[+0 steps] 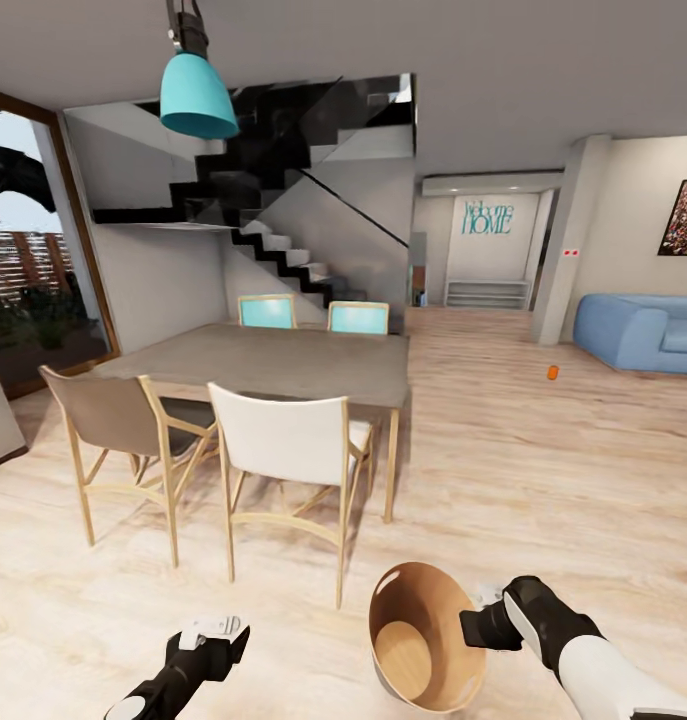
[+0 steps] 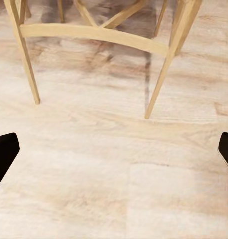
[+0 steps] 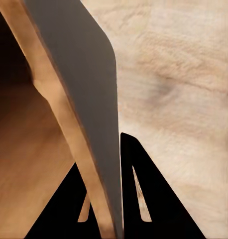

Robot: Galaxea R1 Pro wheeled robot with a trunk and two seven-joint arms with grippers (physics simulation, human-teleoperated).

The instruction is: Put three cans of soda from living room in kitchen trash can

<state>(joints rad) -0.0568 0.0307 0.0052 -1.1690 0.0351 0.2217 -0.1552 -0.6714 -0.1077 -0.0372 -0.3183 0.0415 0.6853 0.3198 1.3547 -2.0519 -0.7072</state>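
1. The room is an open living and dining space with a pale wood-plank floor (image 1: 543, 480), matte and lightly grained; a black stair climbs the far wall.
2. The right gripper (image 1: 480, 628) is clamped on the rim of the bin (image 1: 423, 640). In the right wrist view one finger sits inside the wall and one outside, the thin wall (image 3: 89, 124) pinched between them. Gripping the rim likely lets the bin be carried along as a mouth-up container for cans.
3. The bin is a tapered round bucket, smooth wood-brown inside, tilted with its mouth up and towards the left gripper. No can is visible in it.
4. The left gripper (image 1: 215, 628) is spread wide and holds nothing; its dark fingertips (image 2: 4, 152) frame bare floor and slim wooden chair legs (image 2: 161, 79).
5. Just ahead of the left gripper stands a white-backed chair (image 1: 283, 440) at the grey-topped dining table (image 1: 283, 360).
6. Far beyond the right gripper, an orange can (image 1: 553, 373) stands on the floor, short of the blue sofa (image 1: 638, 330). It is a small bright cylinder, probably the next thing to collect.
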